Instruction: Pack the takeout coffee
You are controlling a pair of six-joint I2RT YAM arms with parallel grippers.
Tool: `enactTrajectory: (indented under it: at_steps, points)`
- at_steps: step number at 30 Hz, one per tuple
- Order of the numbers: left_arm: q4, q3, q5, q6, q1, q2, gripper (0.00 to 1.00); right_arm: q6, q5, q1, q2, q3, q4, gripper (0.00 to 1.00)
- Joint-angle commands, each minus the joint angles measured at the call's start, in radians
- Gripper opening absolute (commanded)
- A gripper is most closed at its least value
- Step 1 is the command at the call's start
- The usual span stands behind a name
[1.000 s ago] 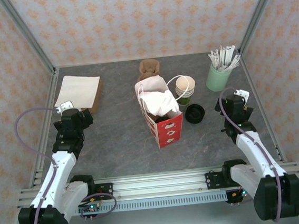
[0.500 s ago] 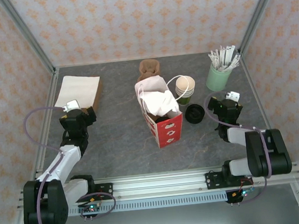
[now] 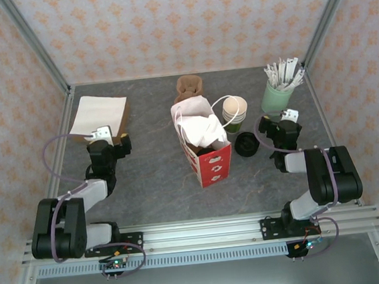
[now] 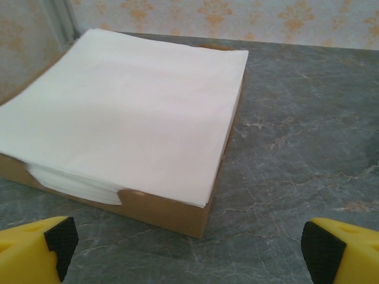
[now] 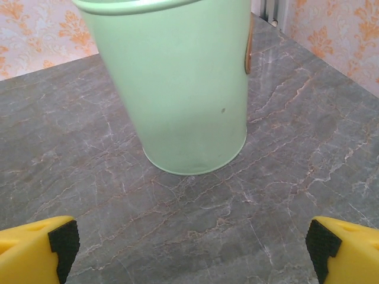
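Looking nearly done: your left gripper [image 4: 185,244] and right gripper [image 5: 190,245] gape empty, cups [image 3: 234,113] and lid [image 3: 247,144] unused left of the latter.

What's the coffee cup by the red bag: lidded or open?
Open. In the top view the cup shows its cream inside, and a black lid lies beside it, not on it.

Grey marbled bench [image 3: 152,172] bearing a napkin box [image 3: 99,114] at left, red paper bag [image 3: 212,163] at centre, brown carrier [image 3: 189,85] behind it, stacked cups [image 3: 234,111], black lid [image 3: 247,144] and mint cup [image 3: 276,99] at right.
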Motion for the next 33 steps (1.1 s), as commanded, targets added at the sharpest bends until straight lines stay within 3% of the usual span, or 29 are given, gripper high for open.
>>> enactTrajectory:
  at_steps: [1,6,7,8,17,33]
  points:
    - [0.176,-0.032,0.05,0.032,-0.006,0.06,1.0,-0.013,-0.016,-0.004,0.007,0.012,-0.022,0.99]
    - [0.245,0.001,0.038,0.039,-0.014,0.195,1.0,-0.014,-0.013,-0.003,0.005,0.012,-0.023,0.99]
    - [0.126,0.057,0.04,0.041,-0.014,0.182,1.0,-0.015,-0.012,-0.001,0.006,0.012,-0.022,0.99]
    - [0.11,0.071,0.021,0.038,-0.018,0.193,1.0,-0.016,-0.01,0.001,0.004,0.011,-0.022,0.99]
    - [0.112,0.069,-0.04,0.036,-0.038,0.193,1.0,-0.043,0.024,0.027,0.009,0.026,-0.046,0.99]
    - [0.11,0.071,-0.042,0.036,-0.038,0.193,1.0,-0.047,0.026,0.031,0.011,0.035,-0.058,0.99]
